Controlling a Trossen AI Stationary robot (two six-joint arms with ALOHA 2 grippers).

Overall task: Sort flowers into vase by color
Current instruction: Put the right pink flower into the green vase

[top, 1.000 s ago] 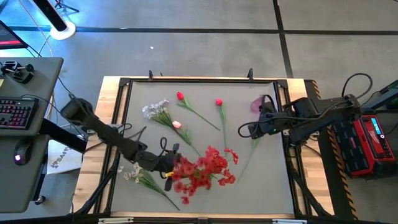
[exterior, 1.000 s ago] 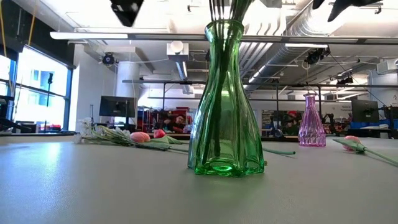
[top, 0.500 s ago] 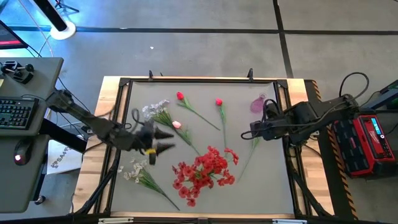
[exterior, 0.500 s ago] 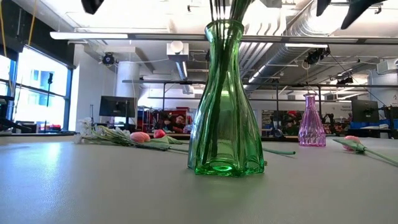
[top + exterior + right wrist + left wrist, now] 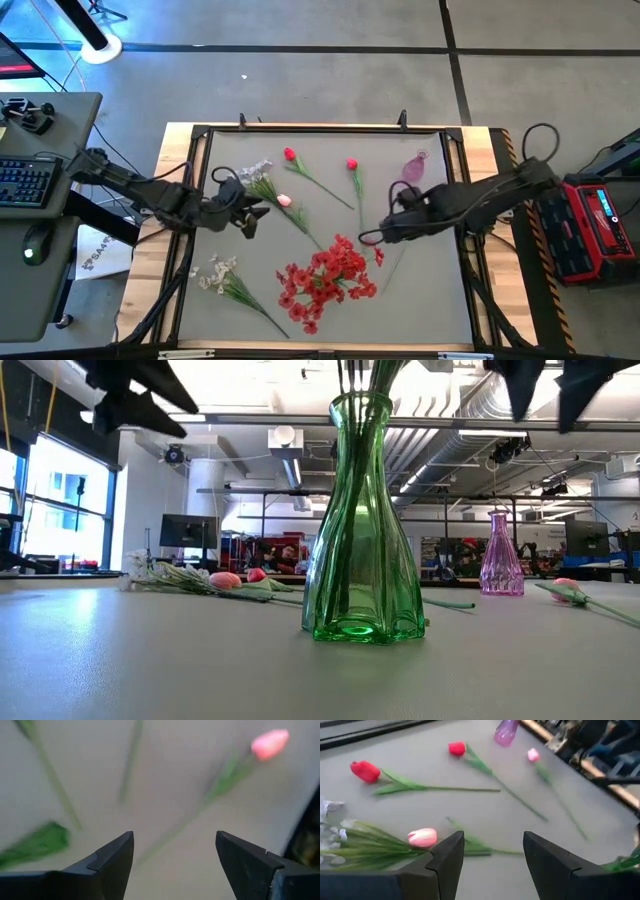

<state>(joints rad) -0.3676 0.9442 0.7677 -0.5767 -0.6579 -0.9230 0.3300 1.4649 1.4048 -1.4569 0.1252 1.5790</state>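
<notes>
Starting at the left edge of the grey table [image 5: 430,300], a white spray [image 5: 224,281] lies flat near the front corner, and a second white spray [image 5: 252,178] lies farther back. The left gripper [image 5: 250,214] hangs between these two, above the mat, with its fingers [image 5: 445,865] spread wide and nothing between them. In its wrist view a pink bud [image 5: 422,837] lies just in front of the fingers, beside the green stems of the second spray. Behind it, two red buds [image 5: 290,155] [image 5: 352,164] lie on their long stems, well apart from each other.

In the middle front stands the green glass vase [image 5: 362,530], upright, with a big cluster of red blossoms [image 5: 328,277] in it; the low view shows the green stems going down into its neck.

To the right of the cluster, the right gripper [image 5: 371,238] hovers over a thin green stem [image 5: 400,252] on the mat. Its fingers [image 5: 111,862] are also wide apart and empty; its wrist view shows another pink bud [image 5: 270,744] on a stem below. A small pink vase [image 5: 413,167] stands upright near the back right corner.
</notes>
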